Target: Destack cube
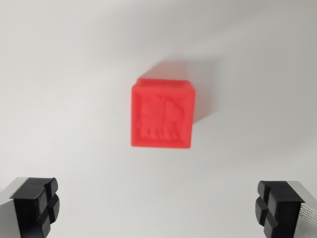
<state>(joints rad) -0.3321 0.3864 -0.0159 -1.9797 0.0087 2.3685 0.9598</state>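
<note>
One red cube [161,115] shows, blurred, its raised top pattern unreadable; anything beneath is hidden. Gripper [158,208] spread wide, fingers [37,206] cut off by the frame.

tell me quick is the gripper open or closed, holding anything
Gripper: open, holding nothing; the red cube sits apart, above it in the wrist view.

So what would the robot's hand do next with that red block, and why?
Probably move forward and down, to bring the open gripper around the red cube. Its fingers stand wide apart at the bottom of the wrist view, holding nothing, while the cube sits above them in the picture, not yet between them. Whether another cube lies underneath is hard to tell.
</note>
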